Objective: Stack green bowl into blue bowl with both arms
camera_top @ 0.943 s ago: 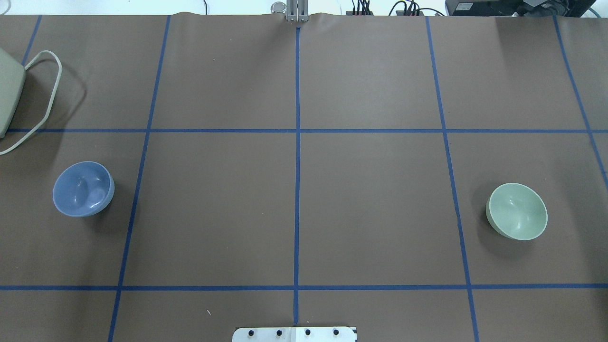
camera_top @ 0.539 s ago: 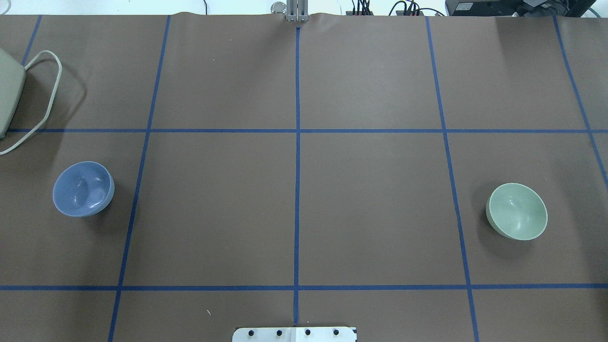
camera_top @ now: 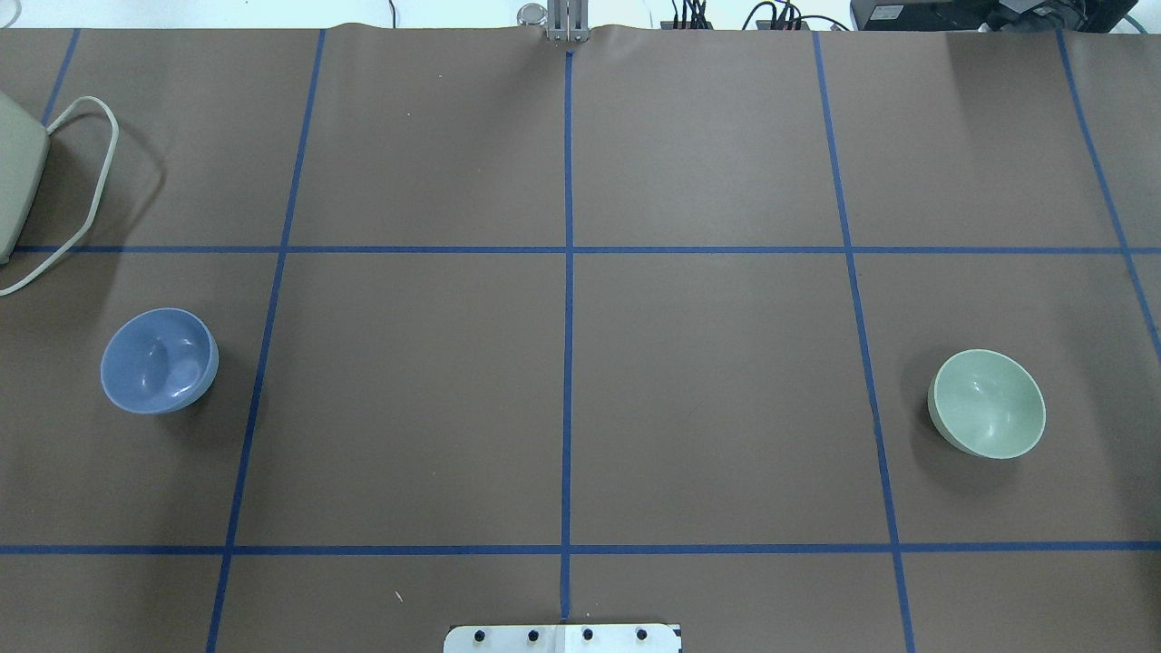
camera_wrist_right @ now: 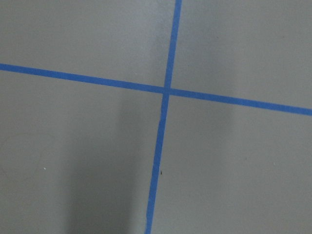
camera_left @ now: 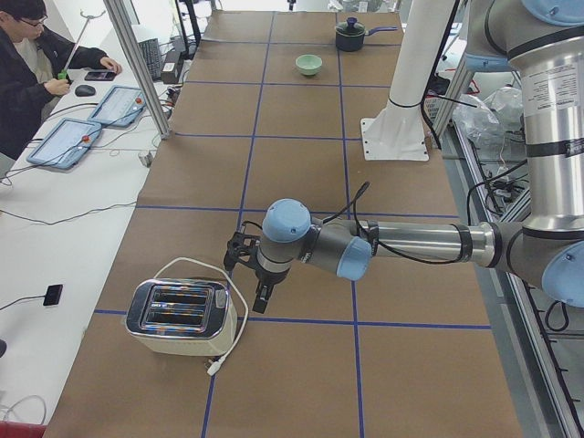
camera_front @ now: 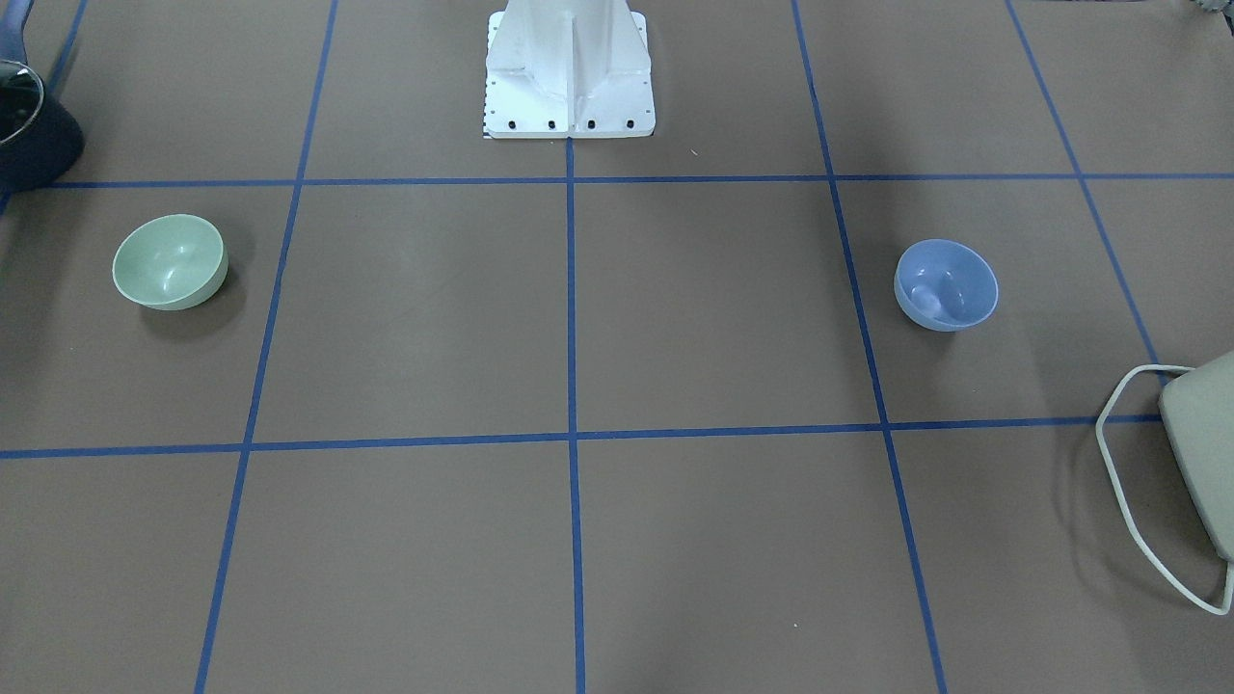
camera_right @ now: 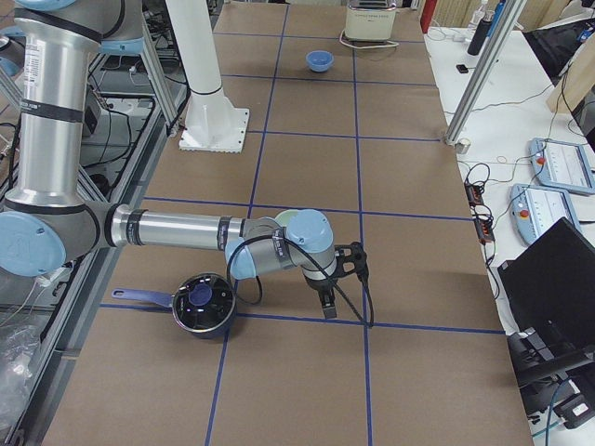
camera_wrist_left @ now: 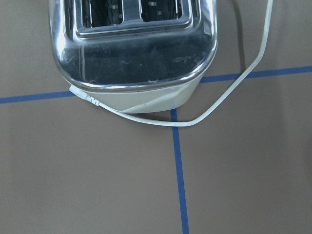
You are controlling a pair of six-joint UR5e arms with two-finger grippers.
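Observation:
The green bowl stands upright and empty on the right side of the table; it also shows in the front view. The blue bowl stands upright and empty on the left side, far from it, and shows in the front view. Neither gripper shows in the overhead or front view. The left gripper hangs over the table beside the toaster; the right gripper hangs past the green bowl, near the pot. Both are open.
A chrome toaster with a white cord sits at the table's left end, beyond the blue bowl. A dark pot with a blue handle sits at the right end. The white pedestal base stands at the robot's side.

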